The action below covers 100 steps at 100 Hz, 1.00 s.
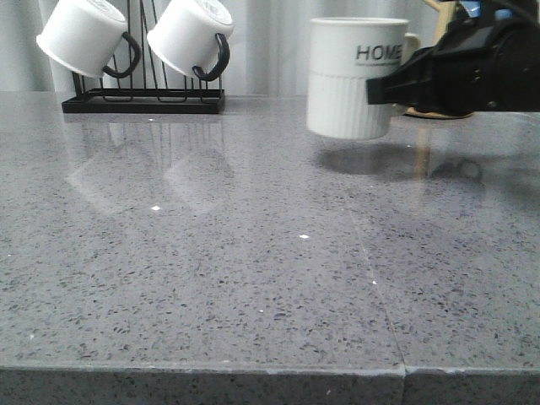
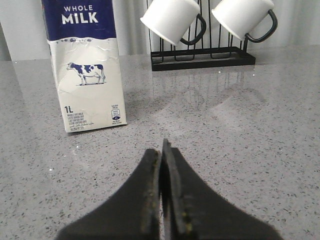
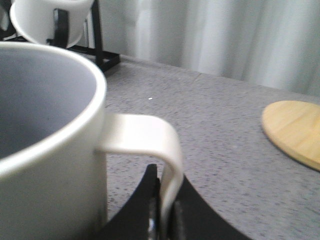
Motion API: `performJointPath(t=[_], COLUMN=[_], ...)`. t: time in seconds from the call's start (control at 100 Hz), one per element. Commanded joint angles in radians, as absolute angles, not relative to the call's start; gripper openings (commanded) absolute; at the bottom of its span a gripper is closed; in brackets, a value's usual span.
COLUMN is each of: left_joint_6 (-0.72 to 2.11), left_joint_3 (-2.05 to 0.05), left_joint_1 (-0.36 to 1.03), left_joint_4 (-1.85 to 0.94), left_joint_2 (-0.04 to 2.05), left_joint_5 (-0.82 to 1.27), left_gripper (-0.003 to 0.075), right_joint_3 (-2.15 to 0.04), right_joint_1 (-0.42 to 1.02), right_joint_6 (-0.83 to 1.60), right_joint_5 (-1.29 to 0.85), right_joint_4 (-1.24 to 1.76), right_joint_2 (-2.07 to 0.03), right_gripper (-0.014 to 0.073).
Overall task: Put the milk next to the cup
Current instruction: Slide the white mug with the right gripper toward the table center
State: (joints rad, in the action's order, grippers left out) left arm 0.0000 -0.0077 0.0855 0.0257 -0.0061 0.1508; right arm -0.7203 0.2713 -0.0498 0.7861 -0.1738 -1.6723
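Holding: my right tool (image 3: 165, 212) grips the cup (image 1: 354, 76) by its handle (image 3: 150, 145), above the tabletop (image 1: 211, 253)
Left tool (image 2: 164, 165): clenched, empty
Milk (image 2: 85, 65): upright

Milk (image 2: 85, 65) top cropped (left wrist view); right gripper (image 3: 165, 212) partly hidden behind cup (image 3: 50, 145) handle.

My front camera sits low, almost level with the grey speckled stone tabletop (image 1: 211, 278), looking forward across it to the pale curtain. The camera on my left wrist looks out over my closed black left gripper (image 2: 163, 150), low and close to the same tabletop. The one on my right wrist is nearer still (the white ceramic "HOME" mug (image 3: 50, 140) fills half its view). All three catch the black wire mug rack (image 1: 143, 101).
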Motion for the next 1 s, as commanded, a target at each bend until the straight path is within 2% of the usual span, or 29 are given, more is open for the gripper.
performJointPath(t=[0.0,0.5,0.61,0.8,0.85,0.99], left_joint_6=[-0.009,-0.009,-0.009,-0.009,-0.009,-0.009], left_joint_3=[0.054,0.054,0.054,0.054,0.054,0.054], left_joint_1=[0.088,0.088,0.088,0.088,0.088,0.088], left_joint_4=[0.025,0.025,0.025,0.025,0.025,0.025], left_joint_2=[-0.035,-0.035,-0.035,-0.035,-0.035,-0.035], left_joint_5=[0.078,0.078,0.078,0.078,0.078,0.078], left_gripper=[-0.0020,-0.0020,-0.0020,-0.0020,-0.0020,-0.0020], right_joint_3=[-0.764,-0.772,-0.772,-0.772,-0.772,-0.771], right_joint_1=[0.290,0.307,0.307,0.307,0.307,0.307], right_joint_6=[-0.051,-0.051,-0.051,-0.051,-0.051,-0.051], right_joint_5=[0.868,0.887,0.883,0.891,0.892,0.907], right_joint_4=[-0.175,-0.174,-0.174,-0.162,-0.155,-0.151], right_joint_2=[-1.662,-1.722,-1.722,-1.722,-1.722,-1.722], right_gripper=[-0.0047,-0.0036,0.0046,0.0282,0.0307,0.0310])
